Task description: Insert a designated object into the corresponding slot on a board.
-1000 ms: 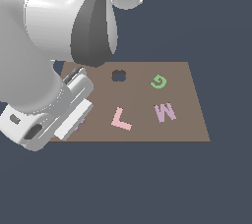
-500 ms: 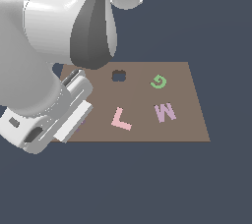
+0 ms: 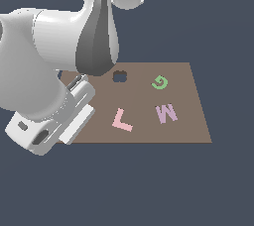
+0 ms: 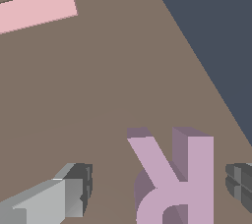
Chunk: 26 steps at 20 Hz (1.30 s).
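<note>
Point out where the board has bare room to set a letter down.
The board is bare between the pink L and lilac W, and right of the W and green G in the exterior view. The arm hides its left part; the lilac R sits between the open gripper there.

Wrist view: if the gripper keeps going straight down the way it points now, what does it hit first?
Most likely the lilac R block, lying on the board between the open fingers. The gripper straddles it; whether the fingertips reach the board first is unclear, since depth is hard to judge.

R block on board between tool fingers. Exterior view: L left of W; hole, G farther back.
</note>
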Available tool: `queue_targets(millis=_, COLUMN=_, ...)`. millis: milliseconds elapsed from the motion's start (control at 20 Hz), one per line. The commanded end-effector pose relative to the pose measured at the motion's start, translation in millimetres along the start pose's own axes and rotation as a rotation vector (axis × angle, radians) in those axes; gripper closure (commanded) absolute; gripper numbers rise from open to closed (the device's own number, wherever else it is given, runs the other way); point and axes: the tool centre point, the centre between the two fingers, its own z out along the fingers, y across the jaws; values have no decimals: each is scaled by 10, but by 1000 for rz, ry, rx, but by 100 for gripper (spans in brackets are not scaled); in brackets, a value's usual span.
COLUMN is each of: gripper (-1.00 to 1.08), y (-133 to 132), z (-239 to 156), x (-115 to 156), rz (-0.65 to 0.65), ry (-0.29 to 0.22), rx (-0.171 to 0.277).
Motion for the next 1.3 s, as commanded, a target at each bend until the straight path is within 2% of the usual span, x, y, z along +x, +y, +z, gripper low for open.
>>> queue_targets(millis=0, gripper=108, y=3, z=18, x=0, rz=0, ry=0, rx=-1)
queue_targets(millis=750, gripper=108, y=5, z=16, x=-10, rz=13, ry=0, rx=-1)
queue_targets(millis=1250, gripper=108, y=5, z=6, x=-109, rz=158, ry=0, rx=-2)
